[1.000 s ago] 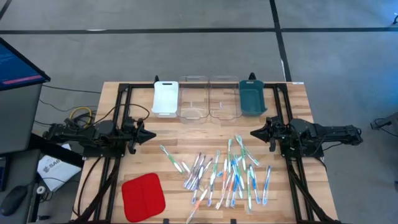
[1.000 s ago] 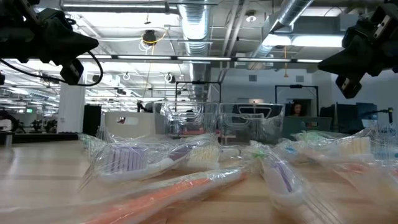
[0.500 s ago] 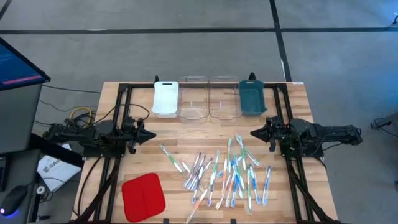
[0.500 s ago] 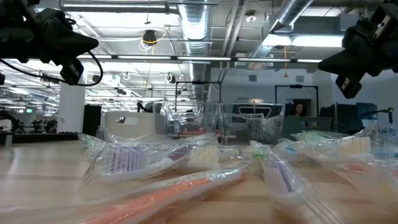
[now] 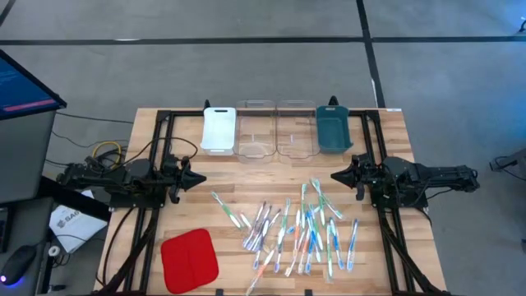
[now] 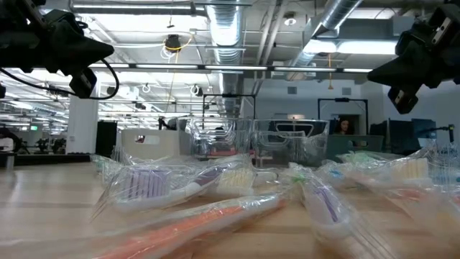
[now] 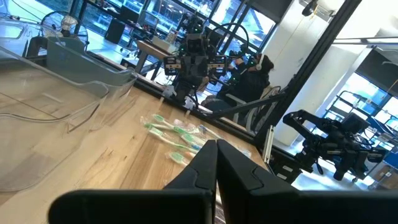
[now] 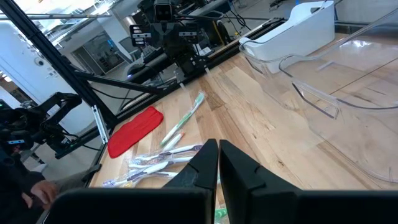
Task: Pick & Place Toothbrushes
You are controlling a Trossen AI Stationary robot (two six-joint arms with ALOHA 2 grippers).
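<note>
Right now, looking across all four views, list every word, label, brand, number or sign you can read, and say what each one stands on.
No text here can be read for certain.
White sheet on the floor left of the table: dark print, too small to read.
Monitor: blue screen with a pink bar, no legible writing.
Toothbrushes: clear wrappers, no readable print.
Trays: no labels visible.
</note>
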